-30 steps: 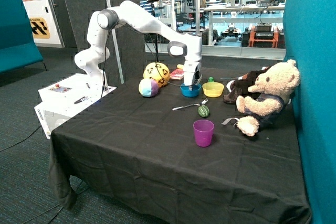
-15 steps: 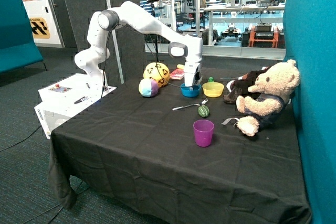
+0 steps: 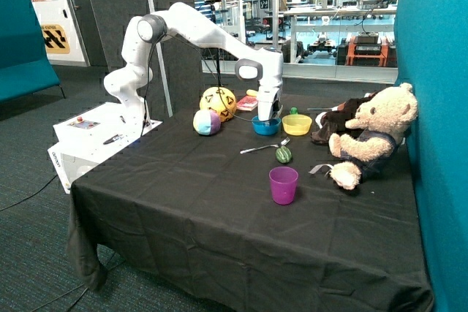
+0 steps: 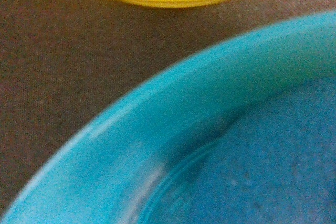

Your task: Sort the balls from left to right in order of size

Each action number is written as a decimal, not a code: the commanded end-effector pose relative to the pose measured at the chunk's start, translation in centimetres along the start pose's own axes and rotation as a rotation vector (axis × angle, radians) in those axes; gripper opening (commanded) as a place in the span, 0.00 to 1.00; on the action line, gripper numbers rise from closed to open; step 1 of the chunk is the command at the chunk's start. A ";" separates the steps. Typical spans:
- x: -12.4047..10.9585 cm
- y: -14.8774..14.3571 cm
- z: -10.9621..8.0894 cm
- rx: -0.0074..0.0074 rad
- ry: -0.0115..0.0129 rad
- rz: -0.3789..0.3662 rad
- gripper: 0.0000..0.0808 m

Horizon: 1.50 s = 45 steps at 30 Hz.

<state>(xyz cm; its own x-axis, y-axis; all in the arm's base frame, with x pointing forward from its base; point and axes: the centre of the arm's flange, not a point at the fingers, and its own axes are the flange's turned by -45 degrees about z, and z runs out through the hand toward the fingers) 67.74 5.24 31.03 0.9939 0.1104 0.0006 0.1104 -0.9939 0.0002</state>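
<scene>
You see a yellow ball (image 3: 218, 101) with black triangles, a smaller ball (image 3: 207, 123) in pink, blue and yellow patches, a blue bowl (image 3: 265, 126), a yellow bowl (image 3: 297, 125), a purple cup (image 3: 283, 185) and a black tablecloth (image 3: 183, 195).

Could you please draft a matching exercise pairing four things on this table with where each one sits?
Things:
1. blue bowl
2. purple cup
3. yellow ball
4. teddy bear

Places:
A. nearest the front edge of the table
B. directly under the hand
C. against the teal wall
D. just behind the multicoloured ball

Pairs: 1-B, 2-A, 3-D, 4-C
</scene>
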 end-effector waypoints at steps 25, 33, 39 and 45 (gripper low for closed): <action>-1.6 0.4 -4.1 0.0002 -0.0006 -0.035 0.00; -2.5 0.5 -6.1 0.0002 -0.0006 -0.056 0.00; -3.5 0.4 -8.1 0.0002 -0.0006 -0.075 0.00; -4.6 1.2 -9.8 0.0002 -0.0006 -0.071 0.00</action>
<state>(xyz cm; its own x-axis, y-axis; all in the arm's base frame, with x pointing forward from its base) 64.70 4.37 38.17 0.9851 0.1720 -0.0025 0.1720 -0.9851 0.0052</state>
